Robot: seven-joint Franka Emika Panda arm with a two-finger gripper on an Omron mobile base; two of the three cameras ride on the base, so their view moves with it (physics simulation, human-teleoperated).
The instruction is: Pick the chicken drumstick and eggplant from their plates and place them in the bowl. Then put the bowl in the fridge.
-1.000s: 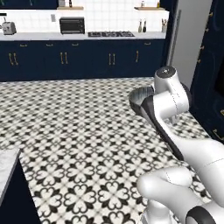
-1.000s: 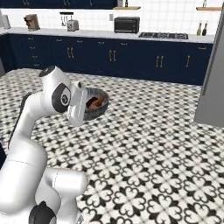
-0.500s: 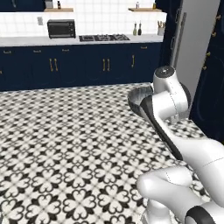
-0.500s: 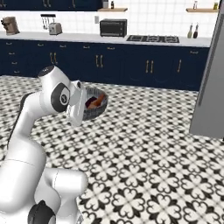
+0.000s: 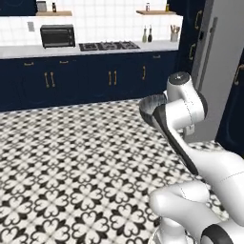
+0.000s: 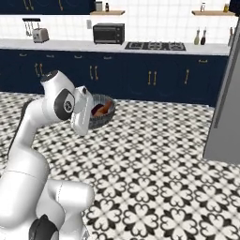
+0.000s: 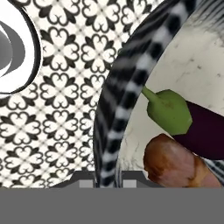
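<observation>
Showing inside the bowl (image 7: pixel 114 100): eggplant (image 7: pixel 199 127), chicken drumstick (image 7: pixel 175 164) (touching).

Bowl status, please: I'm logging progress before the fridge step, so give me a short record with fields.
bowl: dark grey bowl held up above the patterned floor, at the gripper
gripper: shut on the bowl's rim
eggplant: inside the bowl, green stem end toward the rim
chicken drumstick: inside the bowl, touching the eggplant
fridge: grey fridge ahead to the right, door closed
</observation>
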